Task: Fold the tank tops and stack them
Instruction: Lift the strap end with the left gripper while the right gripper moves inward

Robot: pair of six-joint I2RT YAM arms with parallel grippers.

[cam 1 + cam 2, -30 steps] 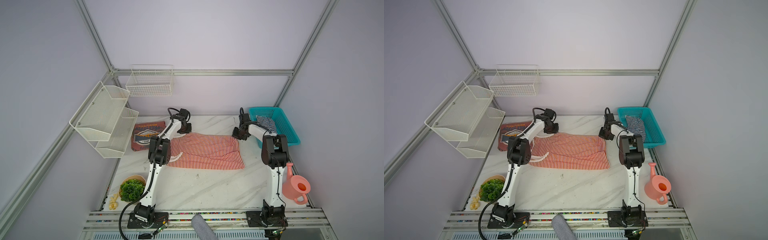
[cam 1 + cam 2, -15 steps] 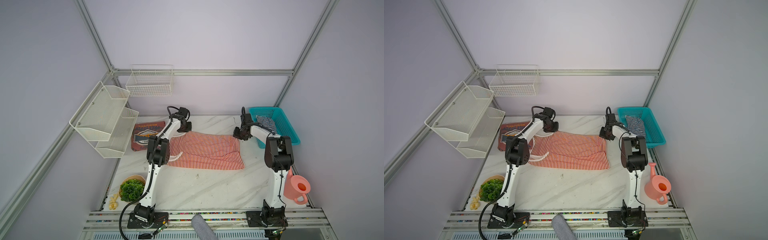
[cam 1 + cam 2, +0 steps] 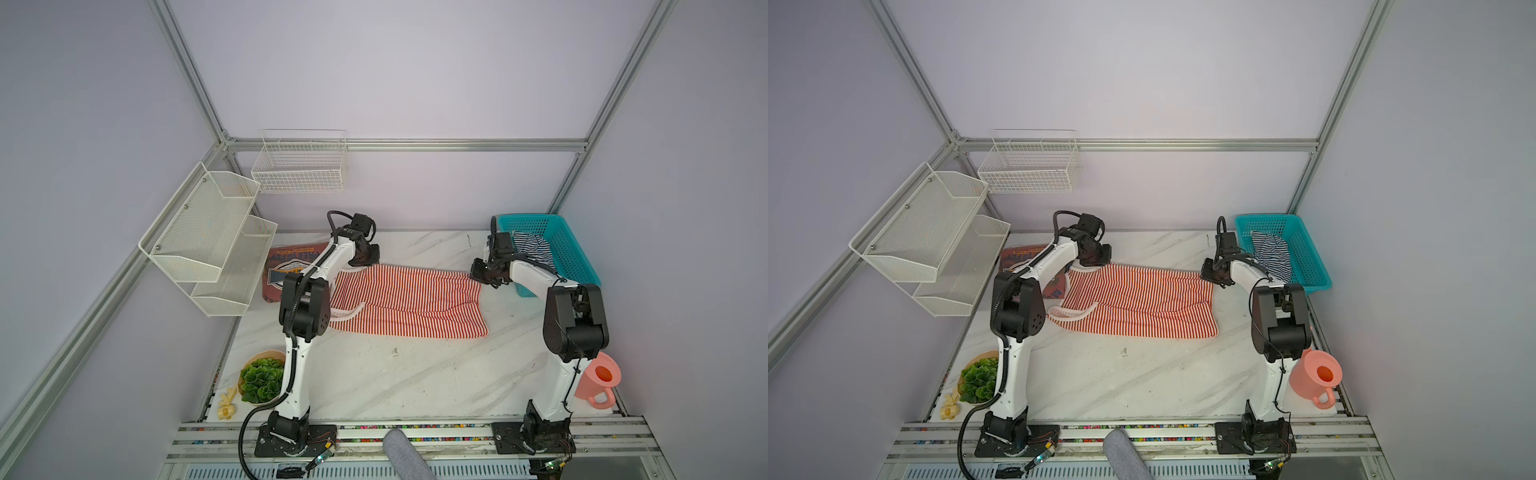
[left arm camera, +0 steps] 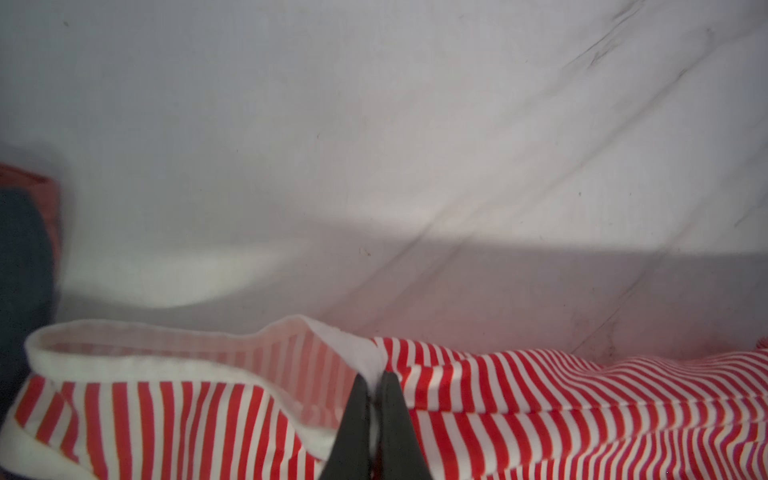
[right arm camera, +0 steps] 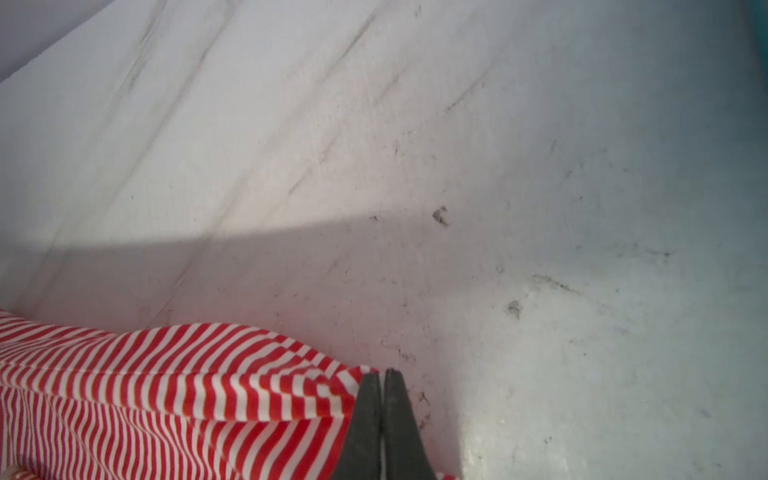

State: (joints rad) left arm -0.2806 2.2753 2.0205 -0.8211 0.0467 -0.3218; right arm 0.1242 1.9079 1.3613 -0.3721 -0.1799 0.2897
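Marble tabletop (image 3: 395, 382) carries the red-striped tank top (image 3: 407, 303) spread flat at centre. My left gripper (image 4: 374, 401) is pinched on its pale trim at eleven o'clock, my right gripper (image 5: 382, 399) on its hem corner at one. First fold, I judge: lift both corners together, carry toward six. Wrist views prove the pinches; only top views show the navy-striped tank top (image 3: 534, 249) in the teal basket (image 3: 573, 257) at two.

I see open marble table (image 3: 395, 374) in front of the striped top (image 3: 415, 299), clear to sweep; the teal basket (image 3: 575, 257) hems my right, the rust shirt (image 3: 282, 266) and wire shelves (image 3: 216, 237) crowd my left.
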